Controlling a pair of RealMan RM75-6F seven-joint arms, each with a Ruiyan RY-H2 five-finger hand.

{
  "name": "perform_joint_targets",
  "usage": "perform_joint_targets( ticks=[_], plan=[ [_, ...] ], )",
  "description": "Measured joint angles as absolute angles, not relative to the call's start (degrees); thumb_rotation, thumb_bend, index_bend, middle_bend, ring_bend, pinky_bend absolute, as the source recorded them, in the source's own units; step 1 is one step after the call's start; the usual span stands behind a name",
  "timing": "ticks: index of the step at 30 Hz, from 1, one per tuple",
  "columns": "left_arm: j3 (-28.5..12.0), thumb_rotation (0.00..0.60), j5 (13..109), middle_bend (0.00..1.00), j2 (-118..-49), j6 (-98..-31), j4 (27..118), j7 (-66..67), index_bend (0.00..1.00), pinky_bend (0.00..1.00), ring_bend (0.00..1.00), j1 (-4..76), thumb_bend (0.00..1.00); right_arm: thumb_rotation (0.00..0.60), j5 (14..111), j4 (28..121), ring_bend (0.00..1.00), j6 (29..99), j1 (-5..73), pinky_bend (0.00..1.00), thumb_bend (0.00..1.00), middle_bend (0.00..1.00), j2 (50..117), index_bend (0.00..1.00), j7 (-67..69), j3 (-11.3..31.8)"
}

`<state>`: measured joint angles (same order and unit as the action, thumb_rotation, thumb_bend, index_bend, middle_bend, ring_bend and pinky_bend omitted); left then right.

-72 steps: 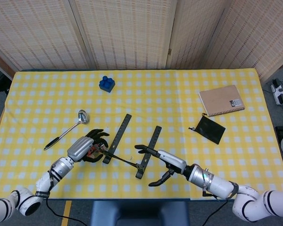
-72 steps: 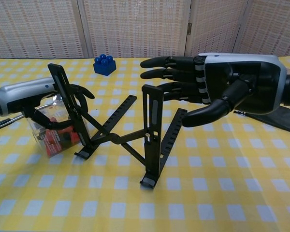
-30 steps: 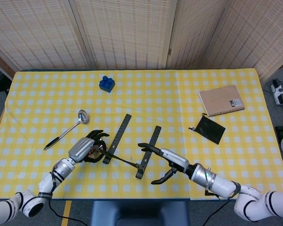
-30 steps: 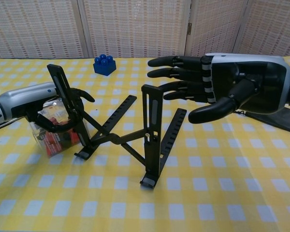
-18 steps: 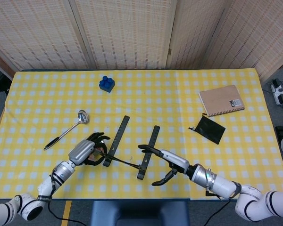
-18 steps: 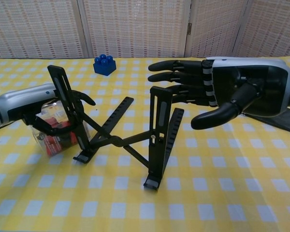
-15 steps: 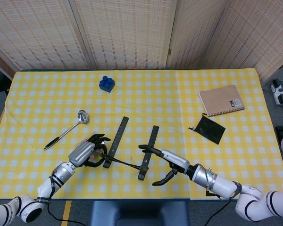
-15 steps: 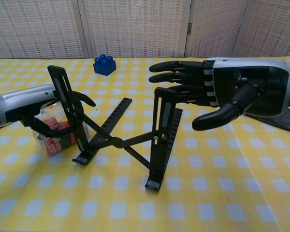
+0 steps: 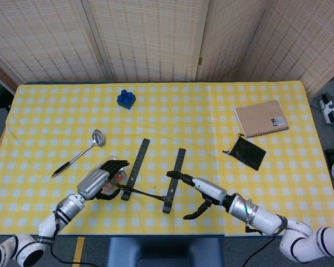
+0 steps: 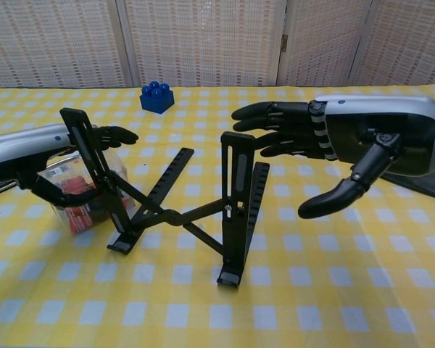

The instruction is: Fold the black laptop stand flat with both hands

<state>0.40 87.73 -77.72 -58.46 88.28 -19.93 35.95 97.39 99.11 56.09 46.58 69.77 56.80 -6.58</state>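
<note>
The black laptop stand (image 10: 181, 214) stands unfolded near the table's front edge, its two slotted rails joined by crossed links (image 9: 150, 193). My left hand (image 10: 36, 156) grips the left upright, fingers over its top and thumb below; the head view shows this hand (image 9: 97, 181) beside the left rail. My right hand (image 10: 362, 145) is spread, fingers level and apart, thumb hanging low. Its fingertips (image 10: 246, 114) reach the top of the right upright. From above, the right hand (image 9: 203, 192) lies to the right of the right rail with fingertips against it.
A clear box with red contents (image 10: 76, 199) sits under my left hand. A ladle (image 9: 80, 153) lies to the left, a blue brick (image 9: 126, 98) at the back. A notebook (image 9: 261, 118) and black pouch (image 9: 244, 152) lie to the right.
The stand's rails have turned to point more straight back and shifted slightly left. My left hand's fingers have stretched over the left upright. The right hand's thumb has dropped lower.
</note>
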Motion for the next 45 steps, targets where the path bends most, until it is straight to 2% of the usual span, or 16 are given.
perform_joint_targets(
  ticks=[10, 16, 26, 30, 37, 45],
  plan=[
    [0.73, 0.600, 89.25, 0.06, -72.69, -65.43, 91.34, -17.37, 0.07, 0.00, 0.00, 32.22, 0.48, 0.600, 93.92, 100.90, 0.05, 54.56, 44.32, 0.00, 0.16, 0.00, 71.21, 0.00, 37.40, -5.96],
    [0.52, 0.600, 89.43, 0.06, -69.68, -68.70, 93.23, -16.25, 0.07, 0.00, 0.00, 30.02, 0.48, 0.600, 89.79, 101.70, 0.05, 54.28, 43.03, 0.00, 0.16, 0.00, 74.89, 0.00, 29.28, -3.87],
    [0.29, 0.600, 89.57, 0.06, -67.51, -70.32, 94.71, -14.83, 0.08, 0.00, 0.00, 28.14, 0.48, 0.600, 79.38, 97.16, 0.06, 56.34, 41.23, 0.00, 0.16, 0.00, 87.75, 0.00, 18.98, 3.49],
    [0.17, 0.600, 89.68, 0.06, -67.05, -70.34, 94.88, -14.53, 0.09, 0.00, 0.00, 27.90, 0.48, 0.600, 75.99, 94.60, 0.06, 57.93, 40.47, 0.00, 0.16, 0.00, 90.38, 0.00, 16.80, 6.39],
    [-0.47, 0.600, 89.96, 0.06, -66.70, -70.14, 95.09, -13.85, 0.10, 0.00, 0.00, 27.99, 0.48, 0.600, 71.76, 92.50, 0.05, 60.90, 37.91, 0.00, 0.16, 0.00, 90.78, 0.00, 15.56, 9.53],
    [-0.95, 0.600, 89.89, 0.06, -66.66, -68.68, 94.87, -12.91, 0.13, 0.00, 0.00, 28.64, 0.48, 0.600, 75.68, 95.93, 0.04, 65.86, 33.93, 0.00, 0.16, 0.00, 84.63, 0.00, 19.30, 10.02]
  ],
)
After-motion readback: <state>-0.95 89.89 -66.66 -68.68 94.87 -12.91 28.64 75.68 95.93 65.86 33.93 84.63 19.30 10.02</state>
